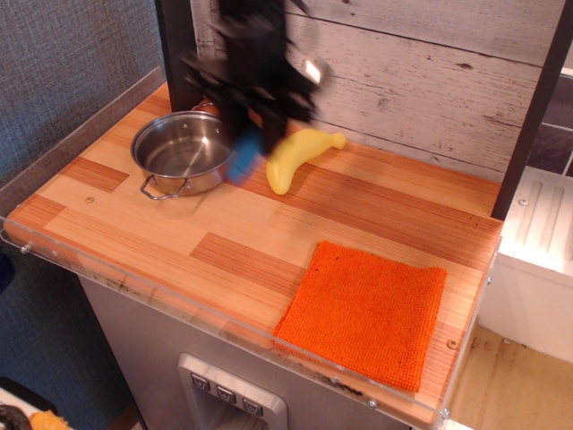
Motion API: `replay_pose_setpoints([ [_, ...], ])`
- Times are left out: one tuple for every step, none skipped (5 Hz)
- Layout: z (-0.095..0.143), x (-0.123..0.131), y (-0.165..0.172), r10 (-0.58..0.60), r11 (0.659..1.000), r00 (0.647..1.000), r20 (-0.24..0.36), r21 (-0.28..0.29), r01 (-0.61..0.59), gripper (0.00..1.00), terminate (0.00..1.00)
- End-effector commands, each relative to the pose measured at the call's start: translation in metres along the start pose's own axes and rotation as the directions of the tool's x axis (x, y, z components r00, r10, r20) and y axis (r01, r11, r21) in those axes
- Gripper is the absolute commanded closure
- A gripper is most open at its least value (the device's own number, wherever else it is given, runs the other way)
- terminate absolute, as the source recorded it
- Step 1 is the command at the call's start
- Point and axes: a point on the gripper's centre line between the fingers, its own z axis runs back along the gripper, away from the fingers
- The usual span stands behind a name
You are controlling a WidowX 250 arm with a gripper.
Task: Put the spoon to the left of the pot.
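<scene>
The steel pot (184,150) with two wire loop handles stands at the back left of the wooden table. My gripper (248,134) is blurred by motion, raised just right of the pot, and is shut on the spoon; the spoon's blue handle (242,163) shows, hanging below the fingers near the pot's right rim. The silver bowl of the spoon shows to the right of the gripper.
A yellow banana (295,155) lies right of the gripper near the back wall. An orange cloth (365,311) lies at the front right. A black post (179,54) stands behind the pot. A clear rim (134,285) runs along the table's front edge.
</scene>
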Motion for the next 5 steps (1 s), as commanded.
replay_pose_setpoints([
  [0.025,-0.054,0.088,0.063,0.988,0.994,-0.093,0.147,-0.049,1.00,0.00],
  [0.005,-0.068,0.137,0.074,0.982,0.987,-0.139,0.181,-0.048,1.00,0.00],
  [-0.007,-0.066,0.168,0.107,0.977,0.983,-0.148,0.200,-0.076,1.00,0.00],
  [-0.016,-0.066,0.182,0.178,0.965,0.972,-0.156,0.223,-0.141,1.00,0.00],
  [-0.027,-0.061,0.171,0.149,0.971,0.976,-0.161,0.209,-0.114,1.00,0.00],
])
